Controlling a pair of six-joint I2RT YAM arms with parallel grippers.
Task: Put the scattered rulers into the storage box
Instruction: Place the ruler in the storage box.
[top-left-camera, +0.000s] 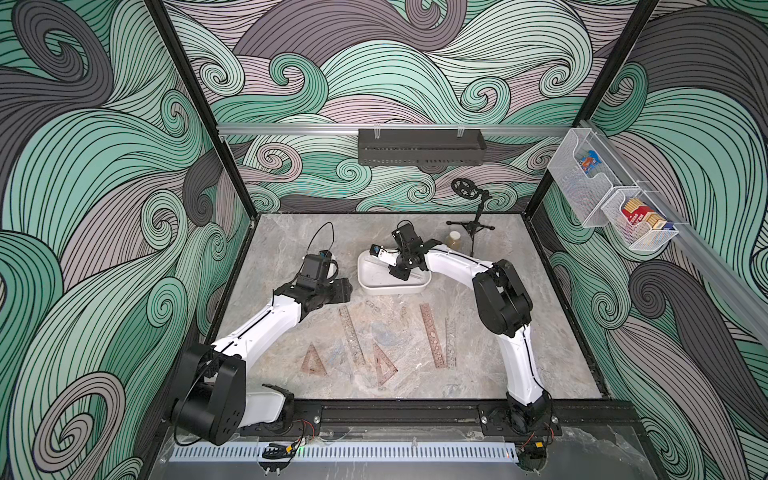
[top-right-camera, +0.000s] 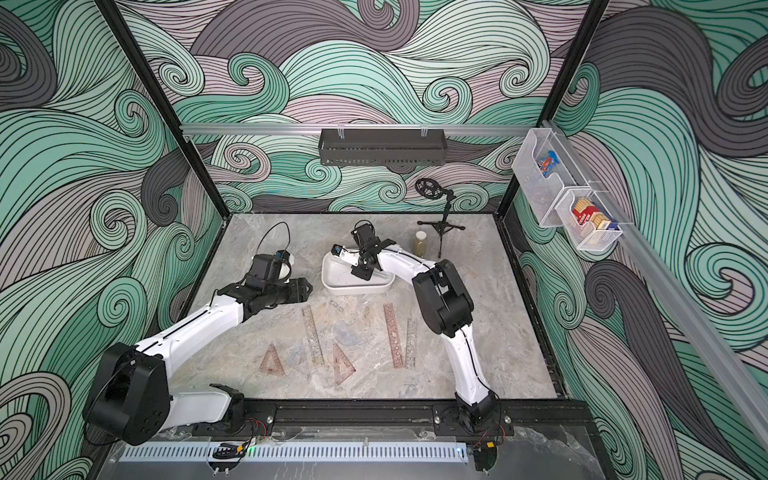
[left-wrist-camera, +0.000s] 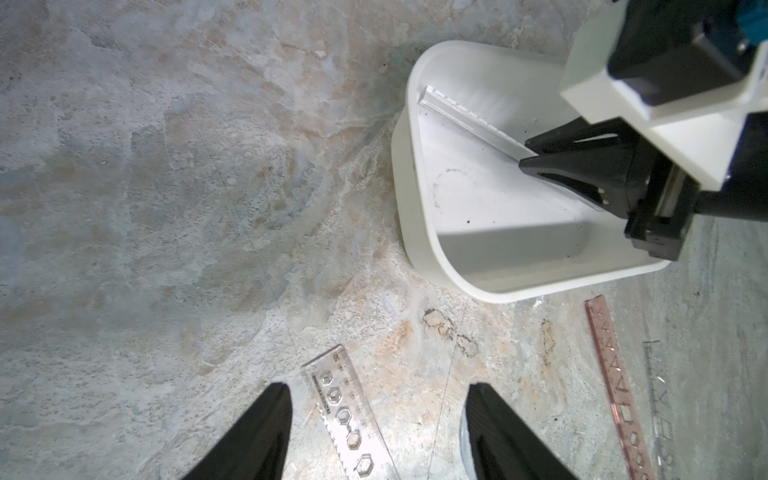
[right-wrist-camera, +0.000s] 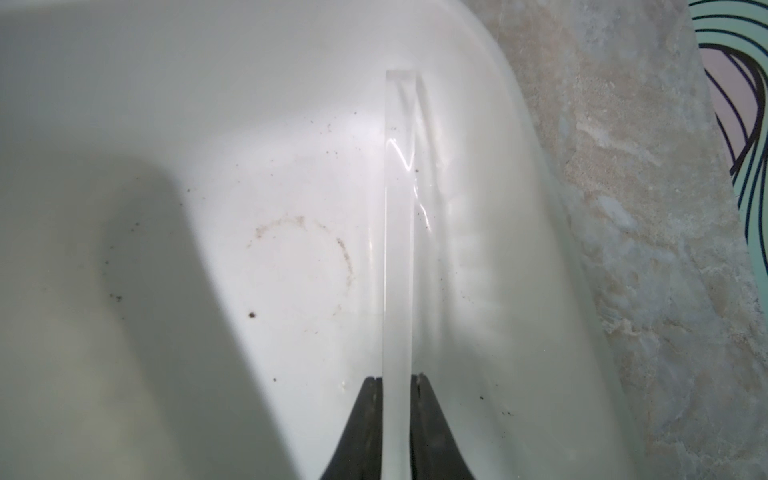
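Right wrist view: right gripper (right-wrist-camera: 397, 380) clamps a clear ruler (right-wrist-camera: 399, 249) edge-on inside the otherwise bare box (right-wrist-camera: 208, 124) — left gripper (left-wrist-camera: 376, 399) wide, empty — several rulers (top-left-camera: 432, 336) lie unstowed on the table (top-left-camera: 291, 249).

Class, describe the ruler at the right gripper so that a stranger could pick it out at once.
Find the white storage box on the marble table. Within its walls the right gripper clasps a clear ruler. Unlike the rulers lying flat outside, it stands on edge.

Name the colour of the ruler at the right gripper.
Clear and untinted ruler; best in the right wrist view.
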